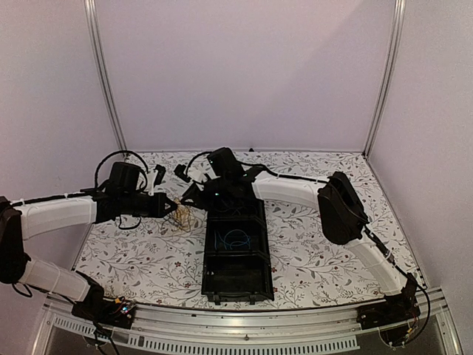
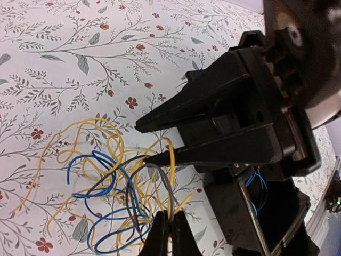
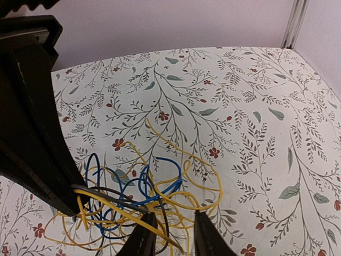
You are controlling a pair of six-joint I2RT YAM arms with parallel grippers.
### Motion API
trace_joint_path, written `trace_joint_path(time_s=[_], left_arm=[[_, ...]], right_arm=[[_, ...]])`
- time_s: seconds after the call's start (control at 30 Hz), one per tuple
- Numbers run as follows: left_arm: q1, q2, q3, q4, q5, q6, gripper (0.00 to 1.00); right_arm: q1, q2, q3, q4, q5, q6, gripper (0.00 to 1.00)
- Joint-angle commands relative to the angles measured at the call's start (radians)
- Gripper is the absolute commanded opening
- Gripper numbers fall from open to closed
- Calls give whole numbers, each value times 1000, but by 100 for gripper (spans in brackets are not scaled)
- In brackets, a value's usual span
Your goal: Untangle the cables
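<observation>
Pale lilac walls close in a table covered with a white cloth printed with leafy sprigs and small red flowers; a black tray with compartments sits at its middle, and a small coil of blue wire lies in its centre compartment.

Just left of the tray's far end, above the cloth, hang the cables: a loose knot of very thin yellow, blue and dark grey strands, looping over and through one another; both arms reach in to meet over it.

Seen from its own wrist camera, the left gripper is pinched fully together on the near edge of the tangle, with a yellow and a grey strand rising out from between its fingers.

The right gripper points in from the tray side; its jaws stand partly apart, with a visible gap; a yellow strand crosses that gap, and one fingertip touches a yellow strand close above the left gripper's pinch; nothing looks clamped there yet.

These wires look almost weightless, limp yet a little springy; they are likely to slide through a loose pinch and to drag the whole knot along when one is pulled. The better hold would be a single strand on an outer loop or near a free end, away from the crossings, drawn out slowly while the other gripper anchors the bunch.
</observation>
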Motion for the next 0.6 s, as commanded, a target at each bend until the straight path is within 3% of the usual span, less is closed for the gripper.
trace_joint_path(time_s=[0.0,0.07,0.23,0.43,0.57], left_arm=[[-15,-26,29,-15,-13,13,0],[-15,-23,27,-27,-40,9,0],[-14,38,34,-115,-254,-36,4],[-10,187,-10,-41,-326,-108,0],[-9,283,-21,-11,-342,-145,0]], right_arm=[[8,-15,-8,11,-20,-16,17],[8,-22,-7,11,-18,-14,0],[9,-95,-8,6,-40,-8,0],[23,-226,1,-21,-139,22,0],[22,-292,120,-83,-210,64,0]])
